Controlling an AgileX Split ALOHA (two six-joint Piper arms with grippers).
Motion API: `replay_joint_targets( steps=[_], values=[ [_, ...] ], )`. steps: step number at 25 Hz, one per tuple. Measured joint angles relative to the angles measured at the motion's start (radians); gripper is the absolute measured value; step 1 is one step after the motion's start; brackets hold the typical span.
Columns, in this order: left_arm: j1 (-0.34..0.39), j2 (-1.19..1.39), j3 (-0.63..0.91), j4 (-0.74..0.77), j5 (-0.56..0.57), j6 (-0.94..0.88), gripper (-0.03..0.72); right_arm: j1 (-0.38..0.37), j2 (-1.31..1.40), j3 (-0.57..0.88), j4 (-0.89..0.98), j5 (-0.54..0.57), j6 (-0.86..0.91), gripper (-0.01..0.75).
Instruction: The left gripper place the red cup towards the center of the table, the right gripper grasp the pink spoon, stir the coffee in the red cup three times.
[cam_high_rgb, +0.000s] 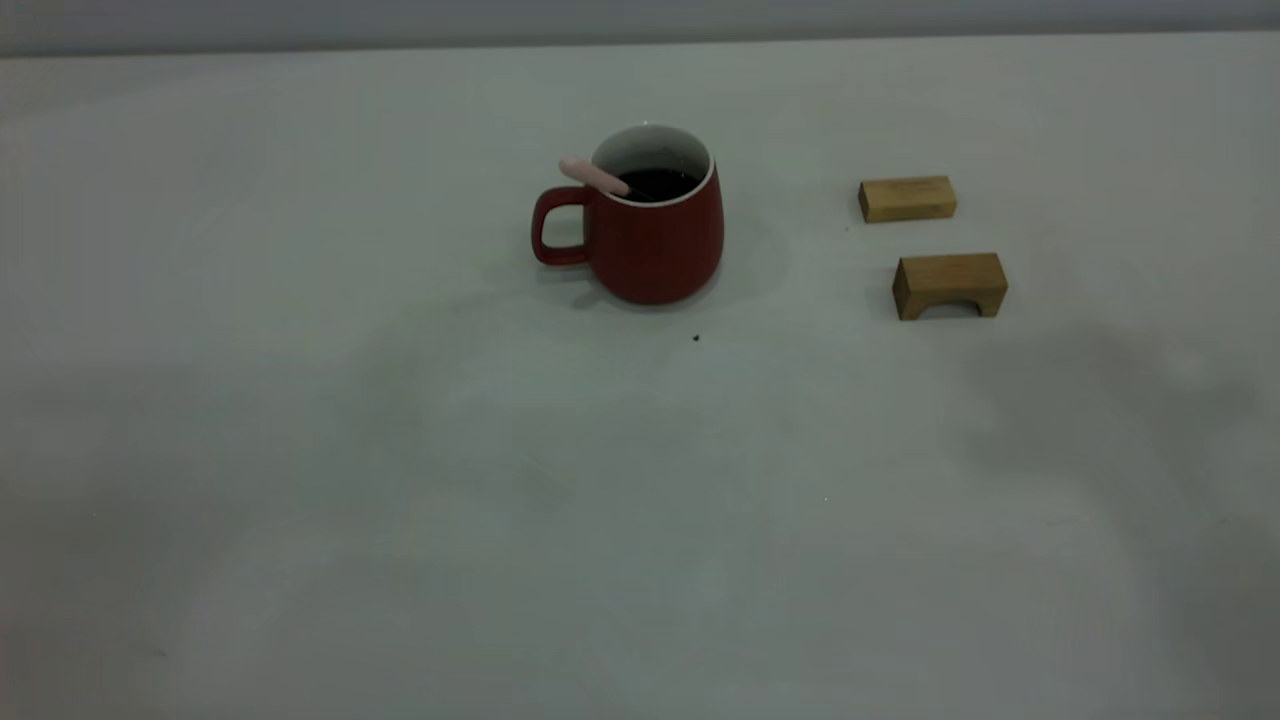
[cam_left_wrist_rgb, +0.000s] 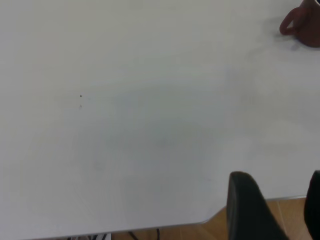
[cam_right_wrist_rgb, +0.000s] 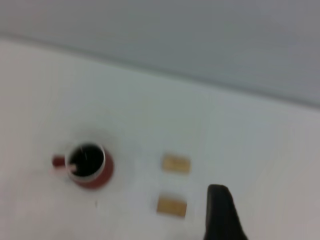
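The red cup (cam_high_rgb: 655, 235) stands mid-table with the pink spoon (cam_high_rgb: 594, 177) leaning in its coffee (cam_high_rgb: 658, 183) (handle over the rim). Both grippers sit well away from it; the left is part open and the right is open.

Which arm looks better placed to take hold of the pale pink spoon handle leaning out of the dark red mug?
Probably right. Its wrist view shows the whole dark red mug and pale pink spoon handle; the left wrist view catches only the mug's edge.

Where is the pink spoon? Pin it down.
In the exterior view the pink spoon stands in the red cup, leaning over the rim above the handle, left of two wooden blocks.
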Motion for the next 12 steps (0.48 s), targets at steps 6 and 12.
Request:
replay_joint_targets(
  steps=[6, 12],
  values=[
    [0.0, 0.0, 0.0, 0.0, 0.0, 0.0, 0.353, -0.022, -0.326, 0.246, 0.002, 0.0, 0.014, 0.502],
    [0.0, 0.0, 0.0, 0.0, 0.0, 0.0, 0.353, -0.22, -0.669, 0.751, 0.018, 0.0, 0.045, 0.502]
  ],
)
